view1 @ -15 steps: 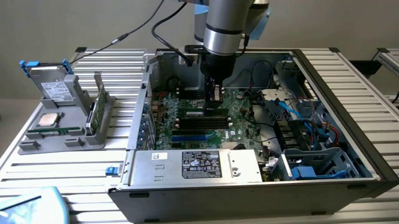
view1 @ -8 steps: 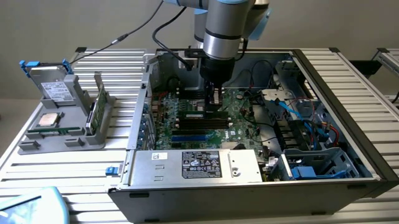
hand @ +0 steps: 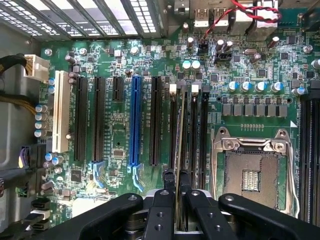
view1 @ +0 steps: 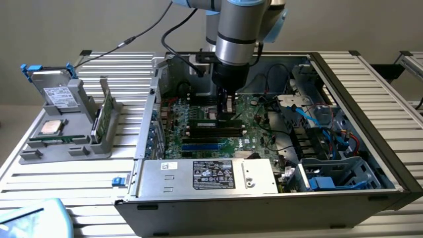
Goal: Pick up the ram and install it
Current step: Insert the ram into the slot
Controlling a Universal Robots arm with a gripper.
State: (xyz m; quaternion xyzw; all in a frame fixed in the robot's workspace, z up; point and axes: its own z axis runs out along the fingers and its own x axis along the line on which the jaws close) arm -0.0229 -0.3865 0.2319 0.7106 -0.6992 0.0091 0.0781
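Over the motherboard's slots, your end effector is clamped on the ram, edge-on above them: you're at the install step, which calls for exact alignment with one slot.

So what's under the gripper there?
The ram, pinched edge-on in the gripper, is over the black slots on the motherboard. It covers the slot right beneath it, so whether it is seated is hidden.
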